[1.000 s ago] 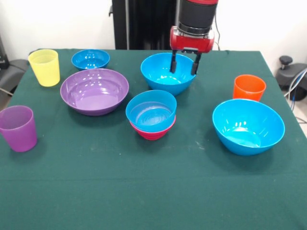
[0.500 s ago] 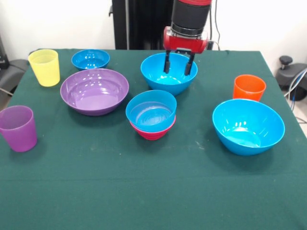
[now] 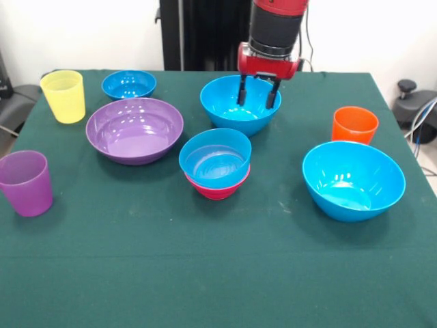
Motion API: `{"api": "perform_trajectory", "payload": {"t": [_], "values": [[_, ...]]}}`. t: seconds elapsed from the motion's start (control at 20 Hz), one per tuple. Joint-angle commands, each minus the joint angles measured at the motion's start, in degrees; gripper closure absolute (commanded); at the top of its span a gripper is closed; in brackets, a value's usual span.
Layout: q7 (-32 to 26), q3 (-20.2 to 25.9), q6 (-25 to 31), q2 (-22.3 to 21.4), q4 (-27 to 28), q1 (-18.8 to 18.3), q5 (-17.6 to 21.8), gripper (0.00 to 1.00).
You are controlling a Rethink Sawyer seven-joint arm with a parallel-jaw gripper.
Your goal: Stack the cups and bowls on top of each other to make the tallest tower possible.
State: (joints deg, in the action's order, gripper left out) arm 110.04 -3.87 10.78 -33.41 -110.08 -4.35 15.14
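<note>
Glossy blue bowl (image 3: 240,104) liable to slip or tip from parted gripper (image 3: 258,96) pinching far rim.

No readable text, label, brand, number or sign is showing anywhere in the front view.

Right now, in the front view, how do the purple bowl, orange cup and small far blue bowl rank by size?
1. purple bowl
2. small far blue bowl
3. orange cup, though close to that bowl
</note>
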Motion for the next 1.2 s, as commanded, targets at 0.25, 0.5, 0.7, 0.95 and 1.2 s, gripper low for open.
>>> {"api": "perform_trajectory", "payload": {"t": [0.25, 0.5, 0.7, 0.95, 1.2], "values": [[9.35, 3.38, 5.93, -5.33, 1.44, 3.1, -6.66, 0.0], [8.53, 3.09, 7.79, -7.1, 0.86, 3.82, -8.4, 0.0], [8.94, 2.51, 4.81, -4.03, 1.78, 4.55, -8.83, 0.0], [7.74, 2.02, -0.53, 2.32, 4.86, 3.81, -7.82, 0.0], [7.21, 1.94, -4.94, 6.54, 6.32, 2.87, -6.48, 0.0]]}}
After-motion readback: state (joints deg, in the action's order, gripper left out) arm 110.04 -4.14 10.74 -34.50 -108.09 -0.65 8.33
